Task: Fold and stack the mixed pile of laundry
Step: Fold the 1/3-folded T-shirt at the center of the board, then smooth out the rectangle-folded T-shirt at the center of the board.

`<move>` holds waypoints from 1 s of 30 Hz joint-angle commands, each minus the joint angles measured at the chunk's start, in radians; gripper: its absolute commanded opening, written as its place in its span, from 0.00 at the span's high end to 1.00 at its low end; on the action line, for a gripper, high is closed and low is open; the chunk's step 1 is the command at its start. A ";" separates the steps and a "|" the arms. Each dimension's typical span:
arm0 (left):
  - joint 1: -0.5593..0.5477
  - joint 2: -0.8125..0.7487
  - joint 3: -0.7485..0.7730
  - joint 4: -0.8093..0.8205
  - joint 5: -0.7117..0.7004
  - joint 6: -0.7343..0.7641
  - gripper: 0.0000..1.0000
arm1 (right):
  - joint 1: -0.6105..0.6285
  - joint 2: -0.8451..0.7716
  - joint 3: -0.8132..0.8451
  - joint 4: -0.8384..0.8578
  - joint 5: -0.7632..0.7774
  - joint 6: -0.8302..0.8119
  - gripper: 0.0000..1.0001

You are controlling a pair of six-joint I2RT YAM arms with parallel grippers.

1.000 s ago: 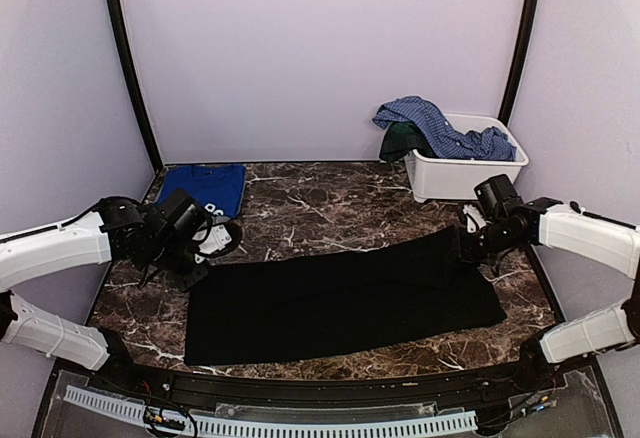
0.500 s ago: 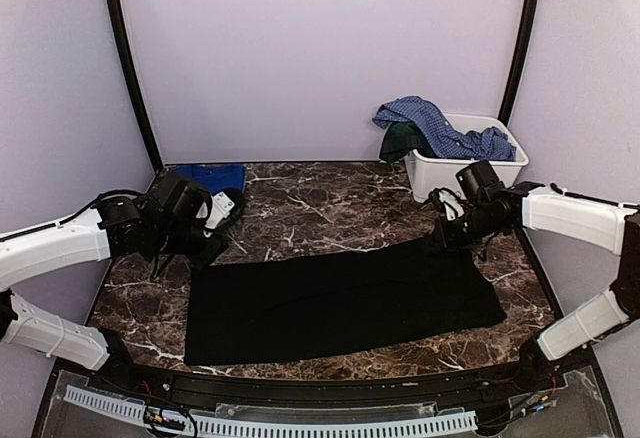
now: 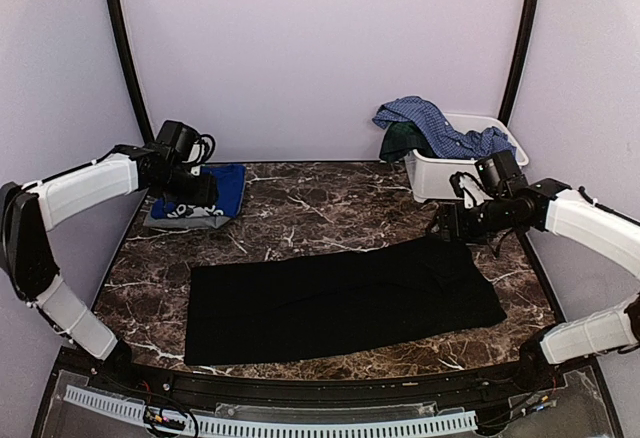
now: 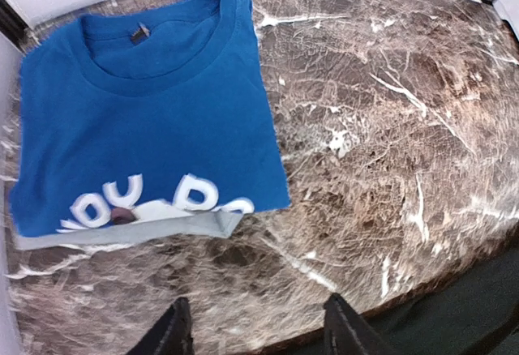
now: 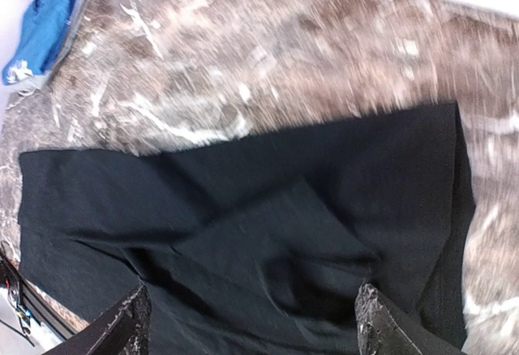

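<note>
The large black garment point(image 3: 340, 293) lies spread flat across the middle of the marble table point(image 3: 320, 208). My right gripper point(image 3: 447, 226) hovers over its far right corner, open, with only black cloth point(image 5: 268, 225) below its spread fingertips point(image 5: 130, 322). A folded royal-blue printed tee point(image 3: 205, 190) rests at the far left corner, a grey edge point(image 4: 122, 229) showing under it. My left gripper point(image 3: 198, 194) is above the tee point(image 4: 146, 112), open and empty, bare marble between its fingers point(image 4: 174, 335). A blue checked shirt point(image 3: 440, 128) and a dark green piece point(image 3: 400, 142) hang over the bin.
A white plastic bin point(image 3: 465, 173) stands at the far right, just behind my right arm. Lilac walls with black corner posts point(image 3: 128, 68) close in the back and sides. The black rail point(image 3: 320, 388) runs along the near table edge.
My right gripper opened and let go of the black garment's far right corner. My left arm swung away from the garment's left corner, back over the blue tee.
</note>
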 commanded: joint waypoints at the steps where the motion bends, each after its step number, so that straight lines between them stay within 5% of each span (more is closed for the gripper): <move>1: 0.040 0.257 0.177 -0.100 0.152 -0.082 0.50 | 0.000 0.097 0.118 0.014 0.005 -0.090 0.16; 12: 0.090 0.527 0.251 -0.090 0.177 -0.232 0.62 | 0.000 0.264 0.164 0.058 -0.051 -0.149 0.17; 21: 0.221 0.662 0.459 -0.105 0.161 -0.170 0.62 | -0.033 0.411 0.235 0.061 -0.045 -0.183 0.21; 27: 0.081 0.558 0.468 -0.104 0.217 -0.025 0.57 | -0.099 0.427 0.273 0.035 -0.011 -0.196 0.24; 30: -0.015 0.497 0.408 -0.071 0.240 0.010 0.56 | -0.158 0.454 0.281 0.026 0.033 -0.208 0.33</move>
